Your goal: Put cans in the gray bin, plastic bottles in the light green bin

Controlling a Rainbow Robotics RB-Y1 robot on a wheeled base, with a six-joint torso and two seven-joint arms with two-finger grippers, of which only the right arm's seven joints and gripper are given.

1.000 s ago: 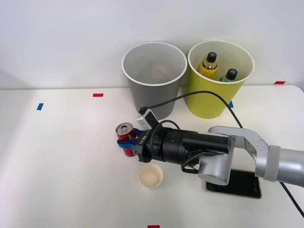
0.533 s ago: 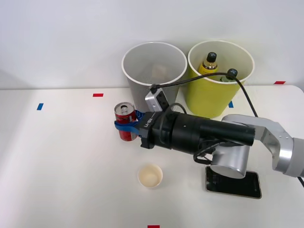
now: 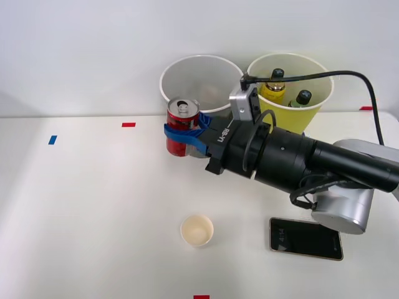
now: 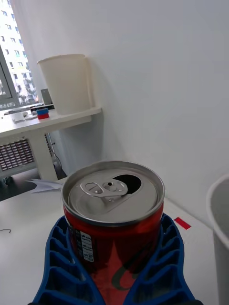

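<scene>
A red soda can [image 3: 181,129] with a silver top hangs upright in the air, just in front of the gray bin's [image 3: 202,78] near-left rim. My right gripper [image 3: 183,133] is shut on the can, its blue ribbed fingers [image 4: 67,267] hugging both sides of the can [image 4: 113,224]. To the right of the gray bin [image 4: 220,224] stands the light green bin [image 3: 312,109]; a yellow bottle [image 3: 274,86] and a green bottle [image 3: 300,99], both black-capped, stand inside it.
A cream paper cup [image 3: 197,230] sits on the white table toward the front. A black phone [image 3: 305,238] lies at the front right, under my arm. Red and blue tape marks [image 3: 128,124] dot the table.
My right gripper has lifted the can off the table and carried it back and to the right, from beside the paper cup up to the gray bin's rim.
</scene>
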